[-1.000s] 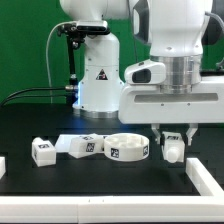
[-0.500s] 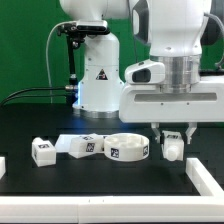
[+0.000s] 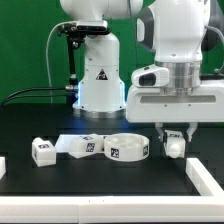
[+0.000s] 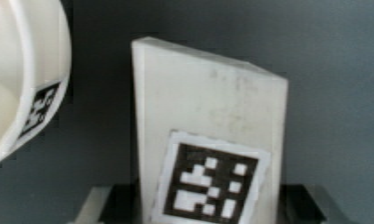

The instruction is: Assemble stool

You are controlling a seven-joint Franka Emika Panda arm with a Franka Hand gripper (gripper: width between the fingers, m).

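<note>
The gripper (image 3: 175,138) hangs low over the black counter (image 3: 100,185), pinching a short chunky white plastic leg (image 3: 175,149) by its upper end. In the exterior view its two dark fingers (image 3: 165,136) sit on either side of the leg's top, and the leg hangs upright beneath them. I cannot tell whether its foot touches the counter. In the wrist view the same leg (image 4: 210,120) runs away from the gripper (image 4: 210,207) as a long pale block. A black-and-white square tag (image 4: 214,182) sits on its face close to the fingers.

Just beside the held leg, on the exterior view's left, the round rimmed white plastic seat (image 3: 127,148) lies flat on the counter with a tag on its side wall. A narrow gap shows between seat and leg. The wrist view catches the seat's curved rim (image 4: 33,70) alongside the leg.

Further toward the exterior view's left, a second white leg (image 3: 80,146) lies on its side, its end close against the seat. Whether the two touch I cannot tell. A third white leg (image 3: 42,152) sits apart from it, nearer the counter's edge.

Behind them all stands the arm's large white base (image 3: 98,75) in front of a green backdrop (image 3: 25,50). A black cable (image 3: 30,93) runs along the counter's rear.
</note>
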